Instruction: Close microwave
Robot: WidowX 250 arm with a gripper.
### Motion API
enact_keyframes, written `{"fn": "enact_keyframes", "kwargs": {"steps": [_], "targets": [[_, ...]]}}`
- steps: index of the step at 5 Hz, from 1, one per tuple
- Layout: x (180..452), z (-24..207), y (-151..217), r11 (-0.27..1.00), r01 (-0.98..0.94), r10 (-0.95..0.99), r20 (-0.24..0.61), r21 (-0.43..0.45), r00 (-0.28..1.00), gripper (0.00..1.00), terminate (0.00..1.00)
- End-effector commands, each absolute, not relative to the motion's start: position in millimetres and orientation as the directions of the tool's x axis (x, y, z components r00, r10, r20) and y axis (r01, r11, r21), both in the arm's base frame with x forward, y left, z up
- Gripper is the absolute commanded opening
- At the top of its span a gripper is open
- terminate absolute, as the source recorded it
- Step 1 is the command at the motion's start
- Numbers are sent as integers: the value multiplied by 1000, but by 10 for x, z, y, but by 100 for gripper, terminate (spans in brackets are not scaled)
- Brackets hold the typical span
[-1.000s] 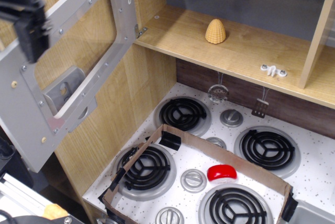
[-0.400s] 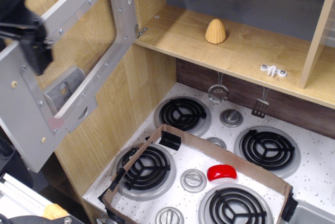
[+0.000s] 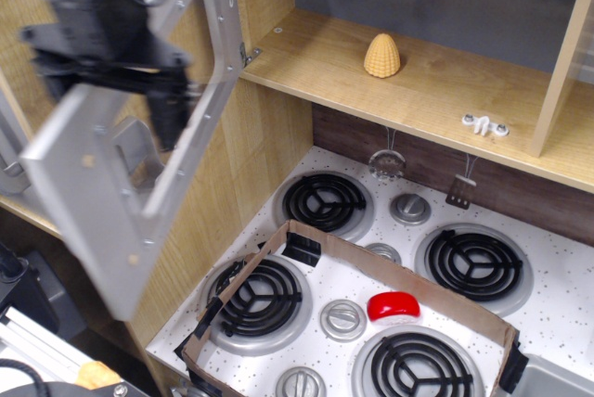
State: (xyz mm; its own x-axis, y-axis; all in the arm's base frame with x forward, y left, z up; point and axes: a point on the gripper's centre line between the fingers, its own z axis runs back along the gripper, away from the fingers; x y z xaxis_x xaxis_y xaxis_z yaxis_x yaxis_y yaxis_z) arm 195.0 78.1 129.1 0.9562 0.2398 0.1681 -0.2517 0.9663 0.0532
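The microwave is a wooden cavity [image 3: 316, 49] with a grey plastic door [image 3: 111, 193], hinged at its left edge [image 3: 248, 54]. The door stands open, swung partway out to the left, showing its screw-studded frame and window opening. My black gripper [image 3: 167, 114] is motion-blurred at the upper left, in front of the door's window and touching or very close to the door. I cannot tell how its fingers stand. A yellow toy corn [image 3: 381, 55] sits upright on the cavity floor.
Below is a toy stove top [image 3: 566, 323] with several black burners and grey knobs. An open cardboard frame [image 3: 408, 276] lies on it around a red piece [image 3: 393, 305]. A white clip [image 3: 484, 124] sits on the shelf. Two small utensils [image 3: 387, 165] hang from the shelf's edge. A wooden side wall [image 3: 232, 193] stands on the left.
My gripper has moved right and down from the far left edge. The door has swung on its hinge and now shows more edge-on, its free end nearer the camera.
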Motion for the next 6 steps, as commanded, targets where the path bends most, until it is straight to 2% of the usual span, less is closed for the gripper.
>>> {"fn": "enact_keyframes", "kwargs": {"steps": [1,2,3,4,5,6], "targets": [[2275,1368,177,982,-187,177,200,33,964,100,0],[2556,1872,-197,988,-150,137,253,32,958,100,0],[2773,2206,-486,994,-103,93,277,23,956,100,0],[2885,2552,-657,997,-58,41,292,49,956,100,0],[2923,2453,-661,1000,-14,9,312,13,950,100,0],[2968,2120,-675,1000,-14,19,301,-19,953,100,0]]}}
